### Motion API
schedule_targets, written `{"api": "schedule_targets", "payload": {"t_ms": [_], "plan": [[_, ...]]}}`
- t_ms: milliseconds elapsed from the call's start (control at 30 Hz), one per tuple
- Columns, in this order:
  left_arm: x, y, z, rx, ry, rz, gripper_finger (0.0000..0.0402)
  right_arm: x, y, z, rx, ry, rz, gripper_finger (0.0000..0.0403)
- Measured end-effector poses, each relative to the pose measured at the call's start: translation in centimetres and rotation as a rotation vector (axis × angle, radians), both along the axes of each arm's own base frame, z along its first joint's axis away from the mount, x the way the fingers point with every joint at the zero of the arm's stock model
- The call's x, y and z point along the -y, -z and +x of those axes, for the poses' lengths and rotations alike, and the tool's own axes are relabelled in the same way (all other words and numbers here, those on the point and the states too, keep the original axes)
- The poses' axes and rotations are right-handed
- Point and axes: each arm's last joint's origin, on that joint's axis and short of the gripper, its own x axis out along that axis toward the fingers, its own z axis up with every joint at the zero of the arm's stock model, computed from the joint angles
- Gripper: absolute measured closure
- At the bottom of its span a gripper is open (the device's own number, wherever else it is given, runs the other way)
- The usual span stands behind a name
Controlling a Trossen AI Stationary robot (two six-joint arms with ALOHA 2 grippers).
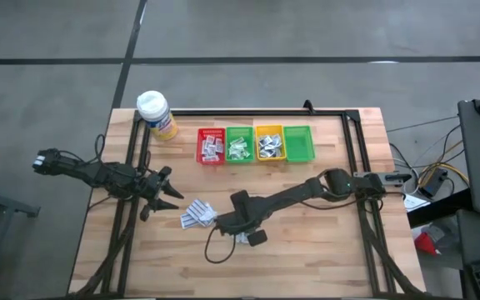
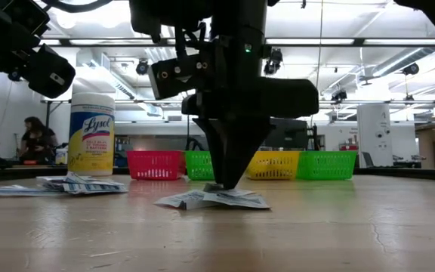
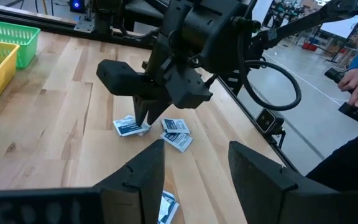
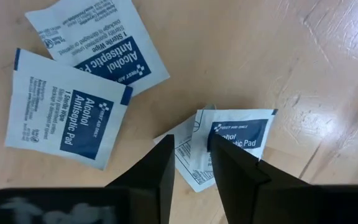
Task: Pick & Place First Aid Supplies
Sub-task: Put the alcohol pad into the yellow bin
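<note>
1. The right gripper (image 2: 225, 185) is lowered to the wooden table (image 1: 323, 250), fingertips pointing straight down at a small cluster of sachets (image 2: 214, 199) near the table's middle front.
2. In the right wrist view, its fingers (image 4: 157, 171) stand a narrow gap apart, with the edge of a folded alcohol pad (image 4: 232, 143) showing in that gap. Whether the pad is actually pinched cannot be told.
3. Two more alcohol antiseptic pads (image 4: 73, 118) lie flat on the wood just beside it, one overlapping the other.
4. The left gripper (image 1: 163, 193) hangs above the table's left part, clear of the surface. Its fingers (image 3: 142, 180) are partly open and hold nothing.
5. A second pile of sachets (image 1: 197, 214) lies between the two grippers, near the left one.
6. Four plastic bins stand in a row at the far side: a red bin (image 1: 211, 158), a green bin (image 1: 239, 131), a yellow bin (image 1: 269, 129) and a second green bin (image 1: 299, 142). The first three contain sachets.
7. A yellow wipes canister (image 1: 155, 114) with a white cap stands upright at the far left corner.
8. A person (image 2: 35, 140) sits in the room behind the table.
</note>
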Motion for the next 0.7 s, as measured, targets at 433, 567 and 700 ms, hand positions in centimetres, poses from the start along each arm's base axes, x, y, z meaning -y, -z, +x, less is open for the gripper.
{"api": "schedule_targets", "payload": {"t_ms": [433,567,700], "plan": [[-0.01,0.0,0.0,0.001,-0.003,0.002,0.0229,0.2,-0.06,0.05,0.02,0.002,-0.07,0.0319],[-0.02,0.0,0.01,0.001,-0.005,0.004,0.0229,0.26,-0.06,0.07,0.021,0.006,-0.074,0.0316],[-0.01,0.0,0.0,0.001,-0.005,0.004,0.0229,0.21,-0.06,0.05,0.021,0.005,-0.074,0.0312]]}}
